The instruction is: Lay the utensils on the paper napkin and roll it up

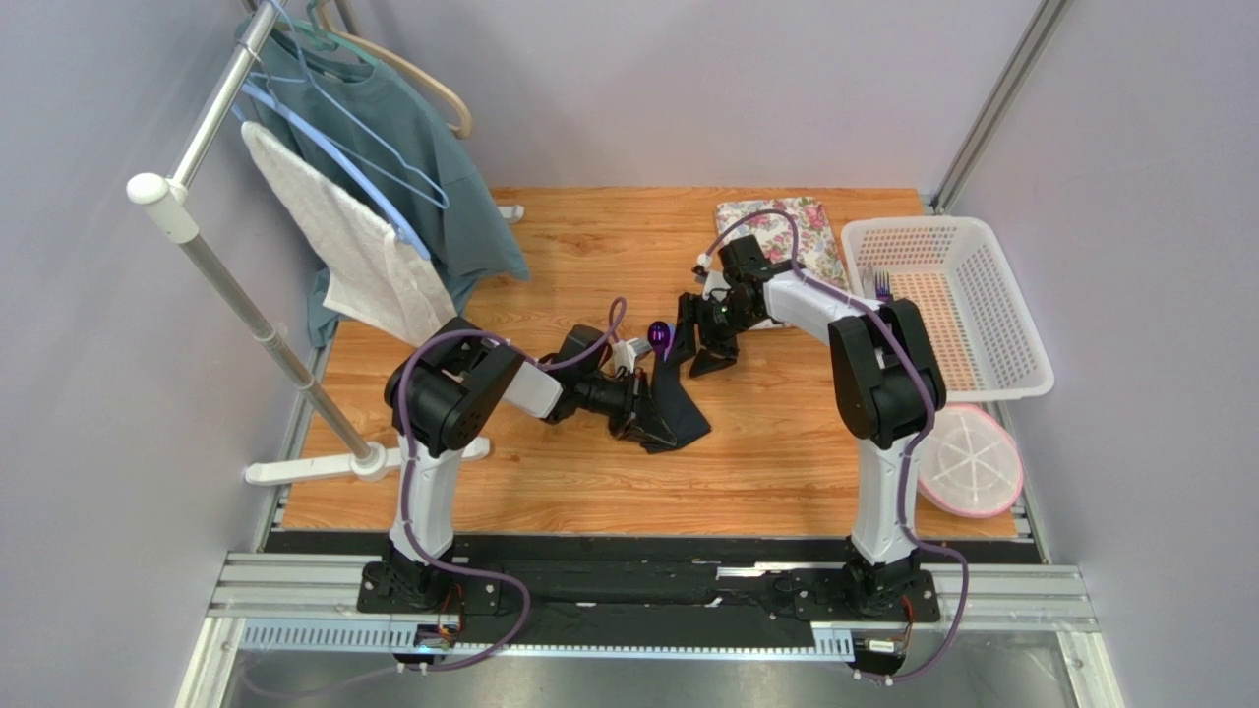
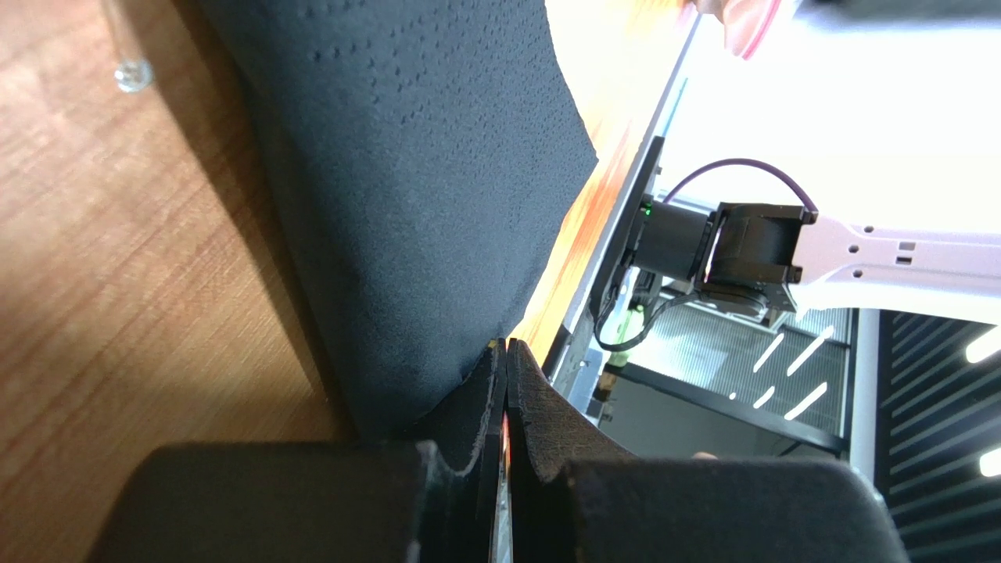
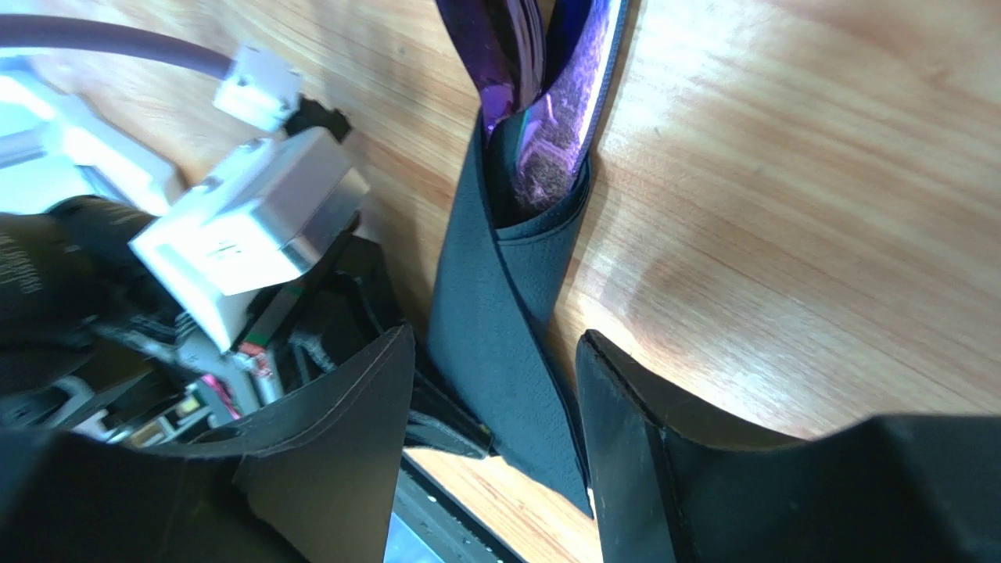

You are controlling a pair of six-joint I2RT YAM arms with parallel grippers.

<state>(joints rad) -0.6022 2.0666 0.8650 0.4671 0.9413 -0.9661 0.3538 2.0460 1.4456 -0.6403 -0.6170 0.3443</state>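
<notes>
The black paper napkin lies folded into a narrow wrap on the wooden table, also seen as a dark sheet and in the table's middle. Purple utensils stick out of its far end; the spoon's bowl shows from above. My left gripper is shut, pinching the napkin's near edge, and sits just left of the wrap. My right gripper is open and straddles the wrap, one finger on each side, above the napkin's far end.
A floral mat lies at the back. A white basket at the right holds a purple fork. A pink-rimmed round dish sits at the near right. A clothes rack with a teal shirt and a white towel stands at the left.
</notes>
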